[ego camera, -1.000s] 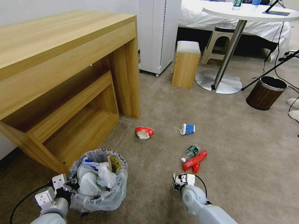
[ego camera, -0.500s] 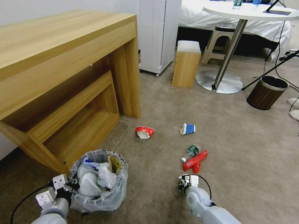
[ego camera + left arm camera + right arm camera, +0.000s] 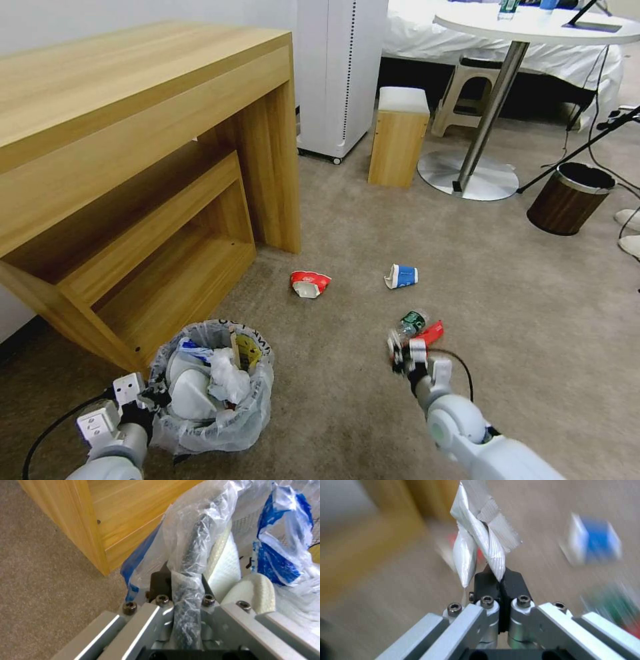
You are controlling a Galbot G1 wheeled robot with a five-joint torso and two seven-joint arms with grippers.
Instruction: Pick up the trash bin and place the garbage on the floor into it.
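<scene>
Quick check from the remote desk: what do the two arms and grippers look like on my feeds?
Both arms are glossy light-grey rounded shells, each trailed by a thin black cable. The left gripper has white boxy blocks with dark sockets. The right gripper has silver aluminium linkage bars, hex-socket bolts and black finger pads; the left wrist view shows the same build.

Both arms: rounded light-grey/white shells, black cable looping off each wrist. Left gripper (image 3: 148, 395) has white boxy blocks just behind it, dark fingers ahead. Right gripper (image 3: 403, 348): white block behind, teal mark on the round joint further back. Wrist views, both grippers: silver aluminium linkage bars fanning back from black finger pads (image 3: 511, 581), four black socket-head screws in a row at the pivots, black base plate behind.
</scene>
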